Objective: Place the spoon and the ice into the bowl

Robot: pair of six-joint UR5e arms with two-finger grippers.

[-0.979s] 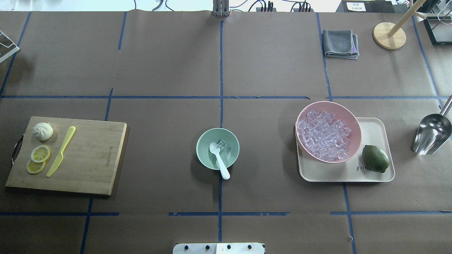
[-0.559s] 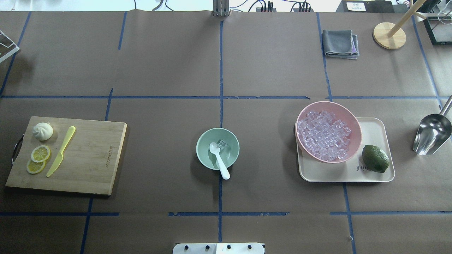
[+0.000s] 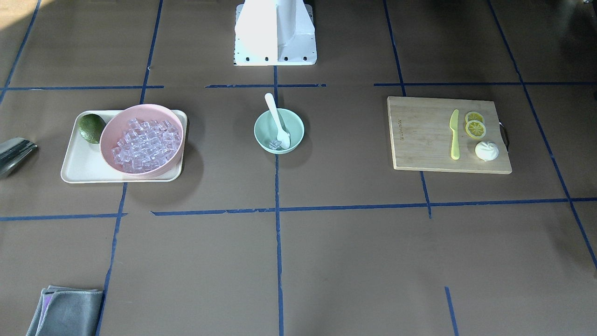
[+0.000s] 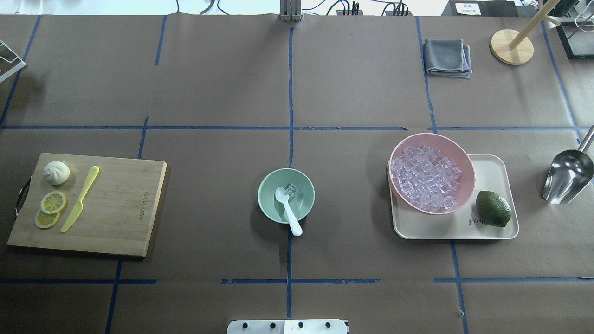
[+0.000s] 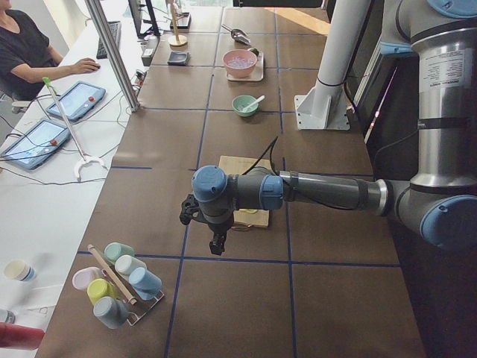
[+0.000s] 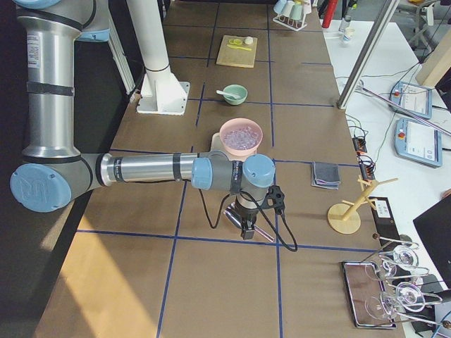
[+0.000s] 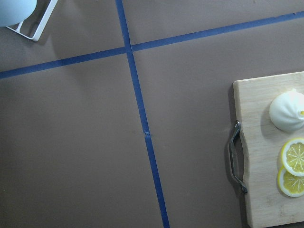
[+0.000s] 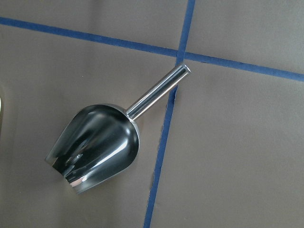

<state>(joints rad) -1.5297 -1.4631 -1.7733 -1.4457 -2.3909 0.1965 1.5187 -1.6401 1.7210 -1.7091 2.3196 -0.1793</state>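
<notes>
Leaning in the bowl, the spoon sits beside ice; the pink bowl holds more cubes. Whether left claw or right claw is open, I cannot tell.

Surface is showing matt brown paper w/ blue tape lines. Scoop is gleaming: polished metal. Board is looking like pale wood, grain visible, w/ metal handle. Spoon & bowl are reading as smooth plastic. Ice is glinting clear, glossy. Cloth is looking soft, matt.

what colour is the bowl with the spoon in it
The bowl is plain pale mint green, clearest in the overhead exterior view.
</notes>
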